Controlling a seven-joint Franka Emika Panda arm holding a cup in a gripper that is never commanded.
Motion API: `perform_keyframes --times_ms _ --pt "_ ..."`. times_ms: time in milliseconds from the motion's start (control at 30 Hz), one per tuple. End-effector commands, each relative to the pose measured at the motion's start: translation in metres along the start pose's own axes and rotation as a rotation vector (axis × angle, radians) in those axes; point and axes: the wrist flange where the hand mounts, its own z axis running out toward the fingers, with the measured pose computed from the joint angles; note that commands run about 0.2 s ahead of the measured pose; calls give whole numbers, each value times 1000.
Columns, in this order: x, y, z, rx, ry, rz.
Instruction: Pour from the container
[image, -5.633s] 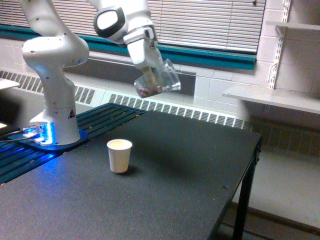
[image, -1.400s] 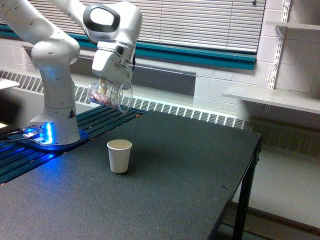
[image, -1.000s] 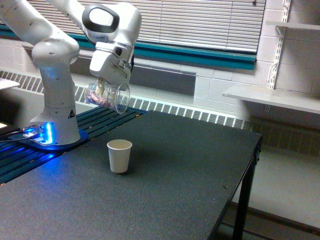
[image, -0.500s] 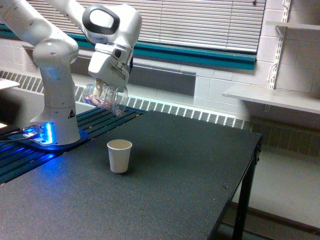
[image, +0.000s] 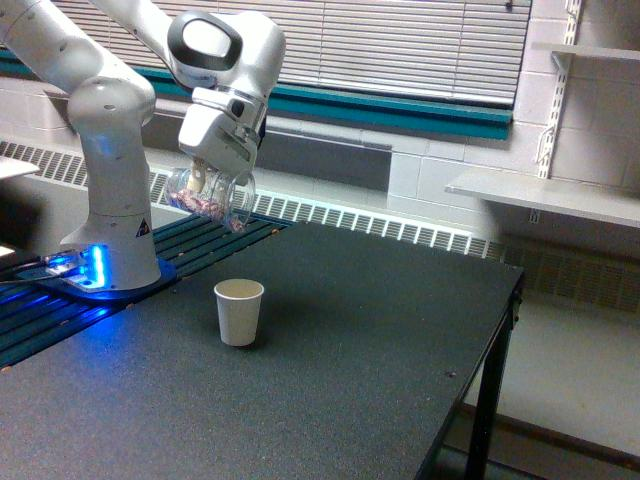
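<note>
**Tipped mug above the cup: spill risk**

The tool (image: 207, 178) is closed on the container (image: 212, 198), a clear mug held well above the table (image: 330, 360). The mug lies nearly on its side, mouth toward the lower right in the exterior view, with pinkish-brown pieces gathered along its low side near the rim. The white paper cup (image: 239, 311) stands upright on the table, at about 5 o'clock from the mug and well below it.

The main risk, as I judge it, is a miss. The fall is long and the cup's mouth small, so pieces could scatter onto the table. A sudden further tilt could release the load all at once, and falling pieces might knock the light cup over.
</note>
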Motion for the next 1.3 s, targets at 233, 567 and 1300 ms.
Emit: perform_keyframes --times_ms 233,567,1300 --pt "-13 -2 7 -28 3 -33" --pt "-11 4 11 -49 -4 -28" --pt "-13 11 13 -80 -21 -24"
